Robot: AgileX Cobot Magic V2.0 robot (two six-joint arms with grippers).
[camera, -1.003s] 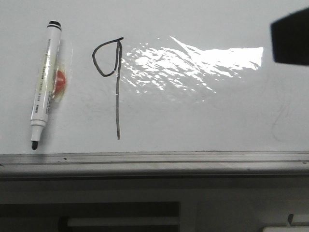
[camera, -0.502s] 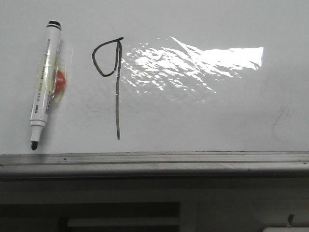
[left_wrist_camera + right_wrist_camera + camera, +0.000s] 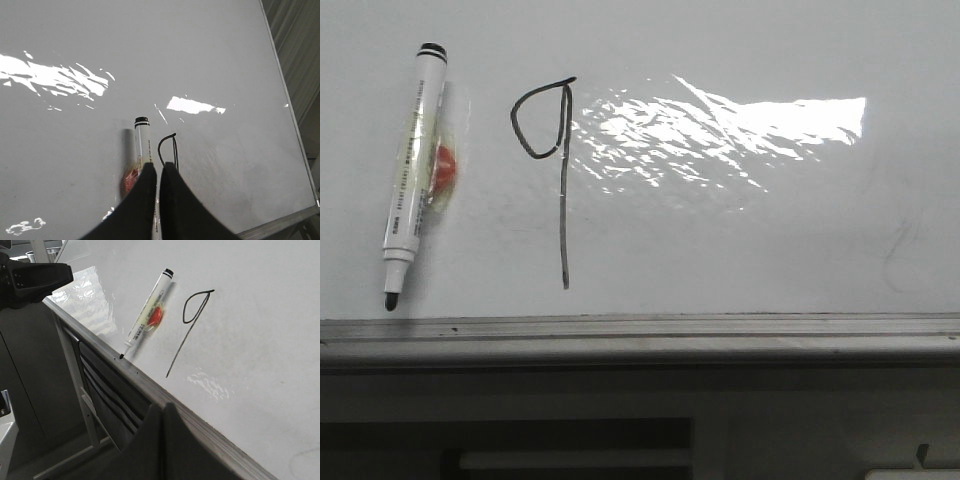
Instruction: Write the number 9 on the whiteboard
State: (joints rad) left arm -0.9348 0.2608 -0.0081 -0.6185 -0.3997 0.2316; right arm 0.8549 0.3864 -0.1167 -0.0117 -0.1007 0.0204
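We saw the scene from the front, looking down over a whiteboard (image 3: 740,250) lying flat, and we placed everything by the drawn 9 (image 3: 558,170).

Nearest to us ran the board's grey metal rail (image 3: 640,328), just below the foot of the 9's tail. Above the rail, the 9 stood as a thin black line: a small lopsided loop on top and a long straight tail reaching down toward the rail. Left of the 9, near it but apart, a white marker (image 3: 413,170) lay flat on the board, uncapped, its black tip pointing at the rail. A small red and yellow patch (image 3: 444,172) sat against the marker's side nearer the 9; we could not tell what it was. Right of the 9's loop, a bright glare patch (image 3: 720,130) spread across the board.

Neither arm showed in the front view. In its wrist view, our left gripper (image 3: 156,172) hung above the marker with its fingers pressed together, holding nothing. Our right gripper (image 3: 162,412) hovered off the board beyond the rail, fingers likewise together and empty.

We judged the writing finished and the marker set down. The next move seemed to call only for resting both arms away from the wet ink.
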